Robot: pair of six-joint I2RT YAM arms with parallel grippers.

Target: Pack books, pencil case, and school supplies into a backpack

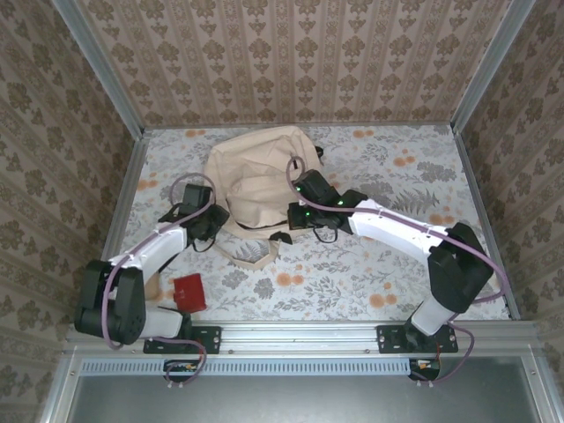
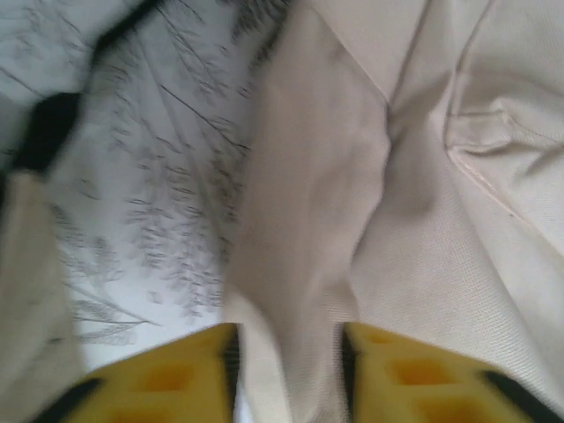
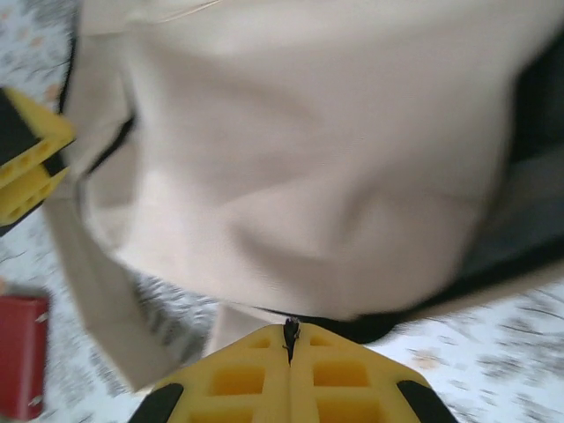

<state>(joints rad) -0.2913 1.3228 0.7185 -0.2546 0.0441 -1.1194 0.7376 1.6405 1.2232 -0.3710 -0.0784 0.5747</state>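
LEFT: left gripper (image 2: 289, 352) fingers parted astride a loose fold of the backpack (image 1: 256, 172), upper centre, no firm pinch evident | RIGHT: right gripper (image 3: 289, 339) shut at black trim; you cannot tell if it holds | SUPPLIES: red school supplies (image 1: 189, 293) lower left, well apart | RISK: pull now and the slack bag may slide or sag shut.

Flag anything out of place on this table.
The red school supply lies alone near the left arm's base, outside the backpack, which sits slumped and crumpled with a strap trailing loose.
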